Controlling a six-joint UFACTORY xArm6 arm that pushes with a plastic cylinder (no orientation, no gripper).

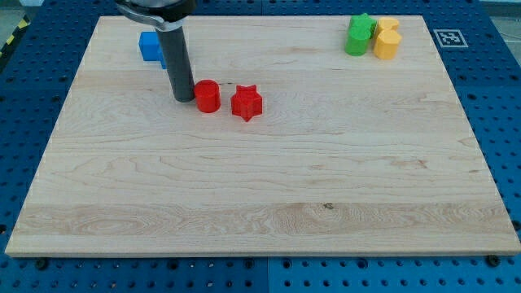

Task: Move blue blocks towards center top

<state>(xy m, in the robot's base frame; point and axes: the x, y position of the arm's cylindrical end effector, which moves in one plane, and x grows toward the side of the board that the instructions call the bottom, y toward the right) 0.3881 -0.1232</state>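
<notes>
A blue block (150,46) sits near the view's top left on the wooden board (269,195), partly hidden behind the dark rod. My tip (184,99) rests on the board below and to the right of the blue block, just left of a red cylinder (207,96), close to it or touching. A red star block (247,103) lies right of the cylinder.
Green blocks (357,35) and yellow blocks (386,39) are clustered at the view's top right. A fiducial marker (448,37) is beside the board's top right corner. A blue perforated table (496,122) surrounds the board.
</notes>
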